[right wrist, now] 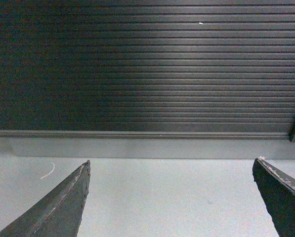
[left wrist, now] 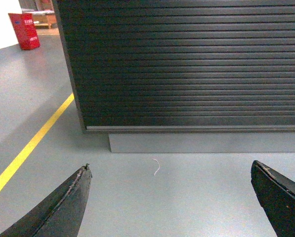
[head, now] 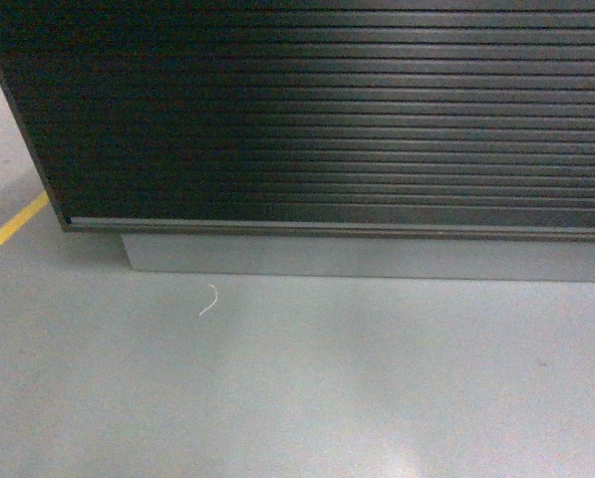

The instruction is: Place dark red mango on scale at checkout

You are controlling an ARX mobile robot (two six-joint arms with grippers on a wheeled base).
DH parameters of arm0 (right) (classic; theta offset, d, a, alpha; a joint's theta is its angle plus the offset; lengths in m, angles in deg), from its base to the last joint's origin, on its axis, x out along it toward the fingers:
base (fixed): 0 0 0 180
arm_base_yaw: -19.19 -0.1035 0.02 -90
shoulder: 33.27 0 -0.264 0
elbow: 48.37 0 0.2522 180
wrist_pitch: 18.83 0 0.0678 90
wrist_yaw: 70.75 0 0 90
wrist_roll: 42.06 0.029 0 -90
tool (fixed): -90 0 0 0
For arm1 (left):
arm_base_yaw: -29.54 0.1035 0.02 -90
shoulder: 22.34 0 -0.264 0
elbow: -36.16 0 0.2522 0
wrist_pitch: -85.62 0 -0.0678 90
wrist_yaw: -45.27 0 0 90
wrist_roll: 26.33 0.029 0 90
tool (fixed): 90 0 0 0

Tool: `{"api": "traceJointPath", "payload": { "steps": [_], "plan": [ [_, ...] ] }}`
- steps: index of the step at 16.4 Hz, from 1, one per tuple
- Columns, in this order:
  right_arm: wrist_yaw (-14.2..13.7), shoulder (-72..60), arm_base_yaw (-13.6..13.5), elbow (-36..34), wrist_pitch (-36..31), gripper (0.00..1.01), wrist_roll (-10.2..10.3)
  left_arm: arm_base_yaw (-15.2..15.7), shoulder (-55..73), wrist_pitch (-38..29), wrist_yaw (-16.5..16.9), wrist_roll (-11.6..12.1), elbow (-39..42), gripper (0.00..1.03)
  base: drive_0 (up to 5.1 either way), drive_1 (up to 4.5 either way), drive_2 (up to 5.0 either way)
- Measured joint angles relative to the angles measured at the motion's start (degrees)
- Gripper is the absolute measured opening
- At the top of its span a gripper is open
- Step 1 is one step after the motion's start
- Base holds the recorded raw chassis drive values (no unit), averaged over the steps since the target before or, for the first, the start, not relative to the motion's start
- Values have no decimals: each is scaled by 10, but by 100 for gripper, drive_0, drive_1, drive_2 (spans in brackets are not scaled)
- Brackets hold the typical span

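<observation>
- Checkout (head: 327, 110): ribbed black front filled every view; its top lay out of frame, so mango and scale were nowhere visible.
- Grey floor (head: 297, 388) ran below the plinth.
- Left wrist view alone showed a red box (left wrist: 23, 30) far back.
- Yellow line (left wrist: 31, 143) skirted the corner.
- Left gripper (left wrist: 172, 197) and right gripper (right wrist: 172, 197): jaws wide apart, empty.
- White thread (head: 209, 300) lay on the floor.

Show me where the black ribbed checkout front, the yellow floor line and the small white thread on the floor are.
black ribbed checkout front (head: 357, 119): head view, panel middle.
yellow floor line (left wrist: 31, 145): left wrist view, mid-stripe.
small white thread (head: 210, 300): head view, its curve.
</observation>
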Motion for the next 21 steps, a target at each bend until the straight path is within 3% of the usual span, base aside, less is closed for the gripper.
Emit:
{"api": "traceJointPath", "payload": {
  "steps": [21],
  "plan": [
    [-1,0,0,0,-1,98,0,0,0,-3,0,0,0,98,4,356,-347]
  ]
}}
